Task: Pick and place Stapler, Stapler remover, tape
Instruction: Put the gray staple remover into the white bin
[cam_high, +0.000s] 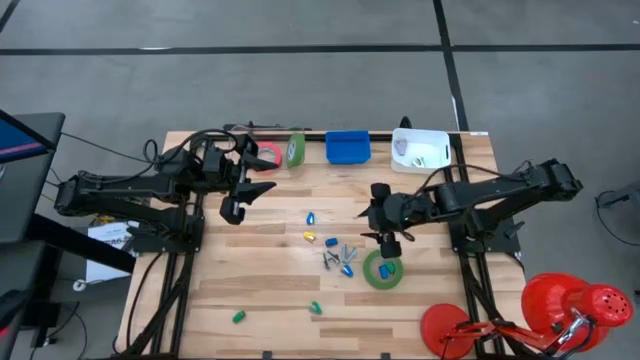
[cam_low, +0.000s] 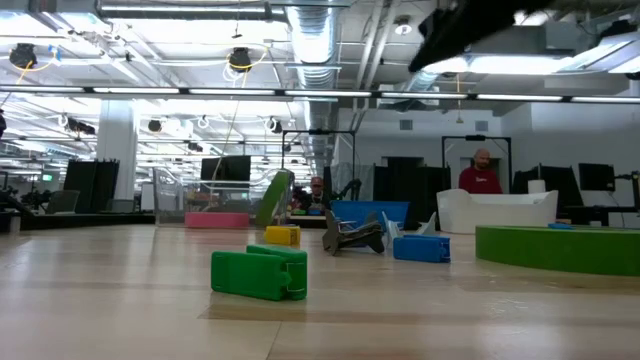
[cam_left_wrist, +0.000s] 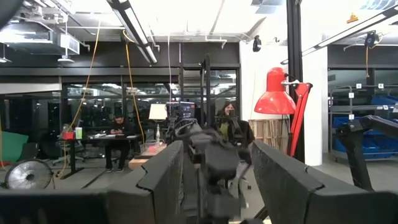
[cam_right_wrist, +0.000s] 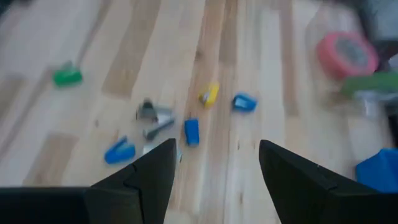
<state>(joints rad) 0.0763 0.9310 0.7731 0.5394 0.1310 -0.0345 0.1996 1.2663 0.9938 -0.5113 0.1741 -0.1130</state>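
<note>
- Right hand (cam_high: 386, 240) spread wide, holding nothing, above desk (cam_high: 260, 290) just beside flat green tape roll (cam_high: 383, 270).
- Left hand (cam_high: 245, 187) also spread, holding nothing, near pink tape (cam_high: 268, 156) and upright green tape (cam_high: 295, 150) at far edge.

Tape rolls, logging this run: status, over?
Right pincer open, empty, above the flat green roll. Left pincer open, empty, near the pink roll and tilted green roll. Small staplers scattered between.

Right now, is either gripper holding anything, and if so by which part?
Nothing is held. The left gripper is open with only air between its fingers; the right gripper is open above the table, nothing between its fingers.
</note>
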